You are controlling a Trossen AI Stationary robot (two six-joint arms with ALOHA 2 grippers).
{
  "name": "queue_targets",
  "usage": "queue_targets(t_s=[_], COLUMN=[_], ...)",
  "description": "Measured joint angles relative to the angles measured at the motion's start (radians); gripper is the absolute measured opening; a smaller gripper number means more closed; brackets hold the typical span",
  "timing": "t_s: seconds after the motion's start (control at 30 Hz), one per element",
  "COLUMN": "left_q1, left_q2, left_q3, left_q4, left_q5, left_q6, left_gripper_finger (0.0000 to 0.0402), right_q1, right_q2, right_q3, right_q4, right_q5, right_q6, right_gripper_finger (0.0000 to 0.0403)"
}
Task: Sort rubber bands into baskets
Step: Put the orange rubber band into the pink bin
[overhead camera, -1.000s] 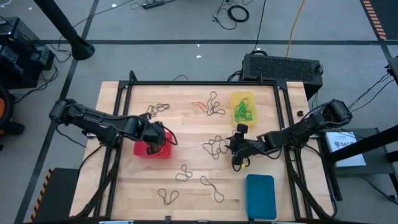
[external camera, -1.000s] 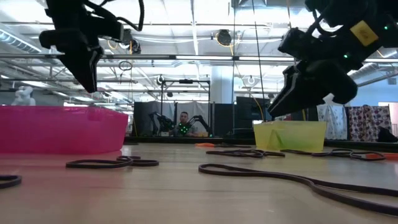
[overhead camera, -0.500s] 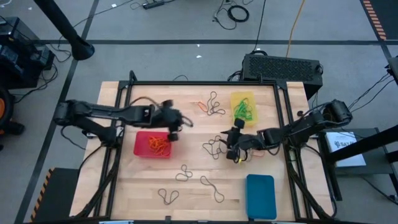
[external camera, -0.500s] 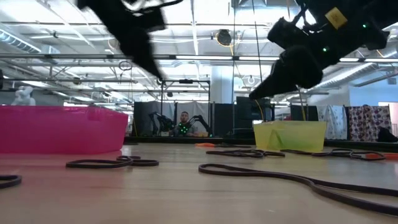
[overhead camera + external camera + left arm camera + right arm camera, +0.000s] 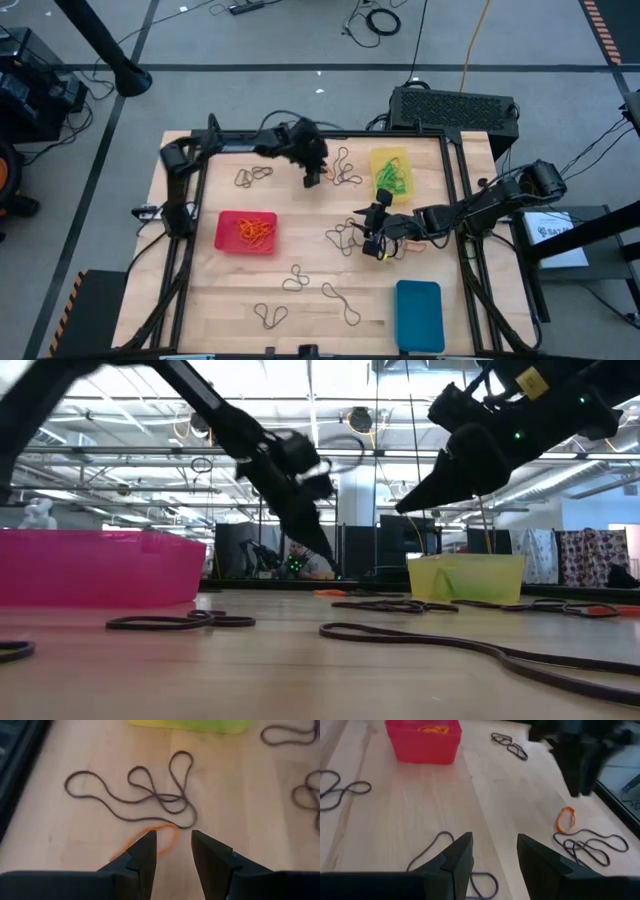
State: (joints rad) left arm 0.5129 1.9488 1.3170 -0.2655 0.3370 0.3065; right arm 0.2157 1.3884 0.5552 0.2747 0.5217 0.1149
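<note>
My left gripper (image 5: 313, 178) is open and reaches along the table's far edge. It hovers above a lone orange rubber band (image 5: 161, 838) that lies flat on the table beside a tangle of dark bands (image 5: 150, 795). My right gripper (image 5: 368, 243) is open and hovers at mid-table over another tangle of dark bands (image 5: 345, 235). The red basket (image 5: 246, 232) holds orange bands. The yellow basket (image 5: 391, 172) holds green bands. The blue basket (image 5: 419, 315) stands at the near right. In the low view both grippers (image 5: 318, 550) (image 5: 410, 505) are clear of the table.
More dark bands lie loose at the far left (image 5: 253, 176) and toward the near edge (image 5: 295, 280) (image 5: 340, 300) (image 5: 270, 315). A black frame rail (image 5: 320, 133) runs along the table's far edge. In the right wrist view the left arm (image 5: 580, 755) stands beyond the orange band (image 5: 565, 819).
My left gripper has swung from above the red basket toward the table's far edge and to the right, ending over the orange band near the yellow basket. My right gripper has shifted a little toward the table's left, over the dark bands.
</note>
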Motion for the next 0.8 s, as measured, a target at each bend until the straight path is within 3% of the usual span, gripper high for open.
queue_targets(t_s=[0.17, 0.47, 0.67, 0.8], left_q1=[0.043, 0.064, 0.067, 0.067], left_q2=[0.129, 0.33, 0.355, 0.358], left_q3=[0.199, 0.492, 0.559, 0.558], left_q4=[-0.217, -0.611, -0.631, -0.683], left_q5=[0.127, 0.085, 0.035, -0.007], left_q6=[0.143, 0.232, 0.271, 0.401], left_gripper_finger=[0.0129, 0.0129, 0.0129, 0.0129], right_q1=[0.001, 0.001, 0.001, 0.001], right_q2=[0.0, 0.0, 0.0, 0.0], right_q3=[0.0, 0.0, 0.0, 0.0], right_q4=[-0.023, -0.048, -0.046, -0.047], right_q5=[-0.003, -0.003, -0.003, -0.003], right_q6=[0.004, 0.03, 0.031, 0.031], right_gripper_finger=[0.0148, 0.0148, 0.0148, 0.0148])
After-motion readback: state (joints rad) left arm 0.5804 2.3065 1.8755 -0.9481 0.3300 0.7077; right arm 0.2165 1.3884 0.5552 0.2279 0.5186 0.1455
